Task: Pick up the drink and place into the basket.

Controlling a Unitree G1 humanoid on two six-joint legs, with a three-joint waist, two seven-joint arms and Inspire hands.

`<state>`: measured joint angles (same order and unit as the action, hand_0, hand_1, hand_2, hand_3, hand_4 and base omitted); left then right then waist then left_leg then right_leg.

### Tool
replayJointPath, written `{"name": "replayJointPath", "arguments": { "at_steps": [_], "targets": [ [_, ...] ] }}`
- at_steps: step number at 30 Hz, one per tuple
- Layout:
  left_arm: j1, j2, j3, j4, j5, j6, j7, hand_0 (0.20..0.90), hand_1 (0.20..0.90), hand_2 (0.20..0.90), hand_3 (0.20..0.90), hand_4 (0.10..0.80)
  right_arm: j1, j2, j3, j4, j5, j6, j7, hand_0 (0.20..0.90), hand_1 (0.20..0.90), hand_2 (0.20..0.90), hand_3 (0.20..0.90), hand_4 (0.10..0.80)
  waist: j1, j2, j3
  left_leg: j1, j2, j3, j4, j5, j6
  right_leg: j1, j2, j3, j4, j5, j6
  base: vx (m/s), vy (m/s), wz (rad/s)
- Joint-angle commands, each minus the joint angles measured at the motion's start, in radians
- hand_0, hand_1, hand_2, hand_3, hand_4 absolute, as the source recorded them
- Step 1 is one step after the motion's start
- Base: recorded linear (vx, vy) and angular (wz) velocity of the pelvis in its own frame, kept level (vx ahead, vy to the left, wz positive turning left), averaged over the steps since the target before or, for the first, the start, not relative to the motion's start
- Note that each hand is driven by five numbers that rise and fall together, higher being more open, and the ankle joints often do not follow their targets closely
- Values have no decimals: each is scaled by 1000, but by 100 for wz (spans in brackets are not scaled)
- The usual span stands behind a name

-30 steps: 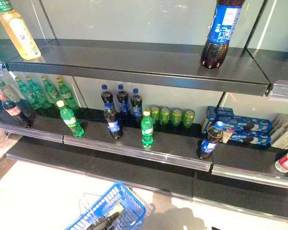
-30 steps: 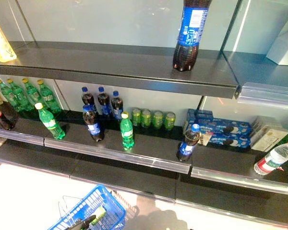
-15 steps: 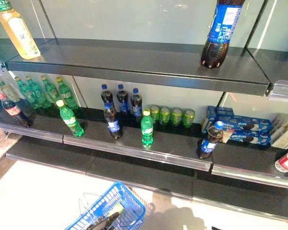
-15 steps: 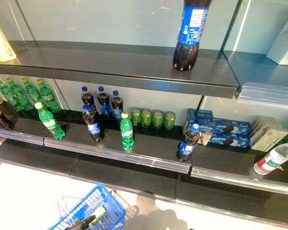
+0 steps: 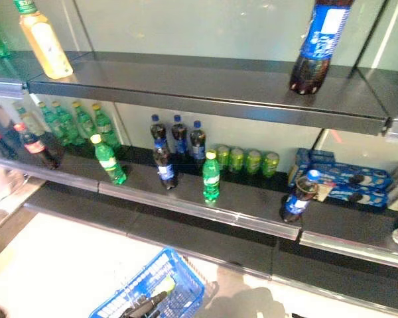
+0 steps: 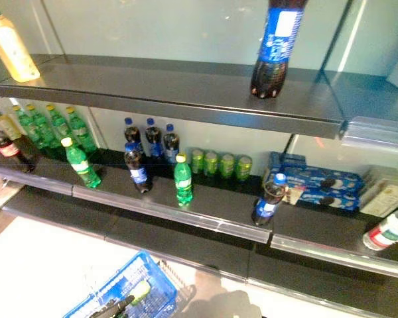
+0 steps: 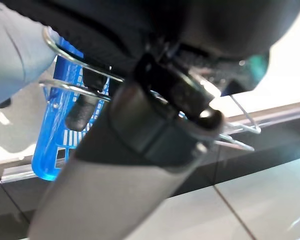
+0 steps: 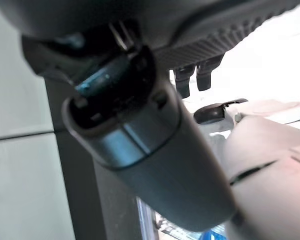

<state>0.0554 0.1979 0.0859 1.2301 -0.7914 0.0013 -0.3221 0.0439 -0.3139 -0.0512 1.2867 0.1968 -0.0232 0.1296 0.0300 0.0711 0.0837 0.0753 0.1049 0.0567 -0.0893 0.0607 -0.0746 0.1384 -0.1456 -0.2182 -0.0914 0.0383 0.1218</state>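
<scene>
Several drinks stand on the middle shelf (image 5: 252, 213): a green bottle (image 5: 211, 177) near its front edge, a dark cola bottle (image 5: 164, 165) to its left. Blue basket (image 5: 160, 291) low, near, on the left; left hand (image 7: 90, 102) curled round its wire handle (image 7: 77, 70). Right hand (image 8: 190, 80): fingers open; how wide cannot be told.

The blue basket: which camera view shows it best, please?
The left eye view shows the blue basket best: its rim, its mesh and a drink inside. The right eye view cuts it off at the lower edge. In the left wrist view the left hand hooks its wire handle, hiding most. The right wrist view shows only a corner.
</scene>
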Motion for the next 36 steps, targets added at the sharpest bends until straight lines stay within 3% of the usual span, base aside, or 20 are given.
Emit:
{"name": "replayJointPath", "arguments": {
  "at_steps": [1,3,4,8,12,16,18,19,20,22,23,26,27,30,31,32,36],
  "targets": [
    [-88,38,-10,-71,49,-74,-99,300,300,300,200,100,-79,-24,-19,49,48,-44,-36,900,900,900,900,800,17,-17,52,9,23,200,14,17,-43,-14,10,-108,21,-7,-48,-154,188,100],
    [-114,28,-21,-60,74,-74,-115,300,300,300,200,100,-71,-30,-41,47,60,-57,-51,900,900,900,900,800,-6,-12,55,4,42,306,11,37,-53,-19,-16,-185,41,-9,-44,-110,313,139],
    [-118,26,-21,-56,63,-75,-119,300,300,300,200,100,-70,-34,-41,52,55,-60,-55,900,900,900,900,800,-7,-11,51,1,34,310,7,35,-49,-23,-23,-192,48,-11,-41,-31,384,151],
    [-104,33,-10,-40,61,-81,-148,300,300,300,200,100,-72,-51,-48,69,27,-68,-42,900,900,900,900,800,13,-15,37,6,-10,272,2,3,-22,-21,-50,-192,62,-9,-24,89,265,95],
    [-92,65,18,-7,68,-80,-161,300,300,300,200,100,-67,-43,-55,53,-8,-68,-31,900,900,900,900,800,34,-38,26,25,-63,234,2,-37,25,-24,-100,-182,113,1,10,124,279,50],
    [-112,86,19,9,70,-80,-160,300,300,300,200,100,-71,-32,-53,39,1,-51,-33,900,900,900,900,800,37,-56,29,31,-97,209,2,-53,64,-65,-156,-145,255,48,28,82,211,27],
    [-141,95,-1,6,65,-74,-162,300,300,300,200,100,-74,-19,-42,23,18,-36,-42,900,900,900,900,800,23,-61,50,38,-121,170,2,-59,89,-158,-191,-72,431,126,40,93,309,42],
    [-160,98,-14,0,62,-69,-156,300,300,300,200,100,-76,-16,-36,17,30,-28,-45,900,900,900,900,800,17,-55,58,34,-121,157,3,-55,98,-210,-191,-25,513,147,35,73,247,102],
    [-172,96,-27,-7,54,-65,-143,300,300,300,200,100,-79,-16,-33,18,37,-26,-42,900,900,900,900,800,9,-54,67,39,-123,141,5,-61,102,-242,-180,21,557,143,32,33,134,118],
    [-181,95,-39,-8,49,-65,-137,300,300,300,200,100,-82,-17,-30,24,41,-30,-39,900,900,900,900,800,1,-54,70,40,-124,124,6,-63,104,-257,-152,53,551,134,26,84,44,81],
    [-193,93,-65,-4,59,-71,-135,300,300,300,200,100,-90,-15,-25,42,57,-44,-33,900,900,900,900,800,-17,-64,66,36,-131,67,10,-63,106,-263,-80,109,446,109,11,196,8,73],
    [-188,91,-72,6,71,-87,-134,300,300,300,200,100,-94,-2,-17,55,57,-62,-28,900,900,900,900,800,-35,-87,67,42,-159,5,15,-85,120,-264,-20,172,291,105,20,242,-18,100],
    [-185,92,-77,19,93,-93,-148,300,300,300,200,100,-86,2,-16,69,76,-77,-24,900,900,900,900,800,-56,-94,65,53,-187,-42,15,-97,132,-286,47,226,219,97,19,272,34,74],
    [-179,89,-79,24,112,-98,-155,300,300,300,200,100,-79,4,-18,73,80,-81,-17,900,900,900,900,800,-74,-96,66,66,-209,-89,16,-106,141,-313,93,242,193,104,15,255,39,114],
    [-173,86,-84,28,123,-101,-158,300,300,300,200,100,-74,8,-19,81,78,-85,-15,900,900,900,900,800,-87,-97,69,89,-234,-121,14,-113,147,-361,130,229,176,134,14,319,46,97],
    [-173,86,-84,28,126,-100,-159,300,300,300,200,100,-73,7,-19,82,78,-84,-16,900,900,900,900,800,-90,-96,70,92,-236,-125,14,-114,147,-364,133,224,175,135,13,485,88,81],
    [-166,92,-92,27,157,-81,-163,300,300,300,200,100,-59,1,-15,87,98,-72,-15,900,900,900,900,800,-118,-94,75,139,-286,-215,39,-139,165,-417,201,224,201,172,-14,425,32,81]
  ]
}}
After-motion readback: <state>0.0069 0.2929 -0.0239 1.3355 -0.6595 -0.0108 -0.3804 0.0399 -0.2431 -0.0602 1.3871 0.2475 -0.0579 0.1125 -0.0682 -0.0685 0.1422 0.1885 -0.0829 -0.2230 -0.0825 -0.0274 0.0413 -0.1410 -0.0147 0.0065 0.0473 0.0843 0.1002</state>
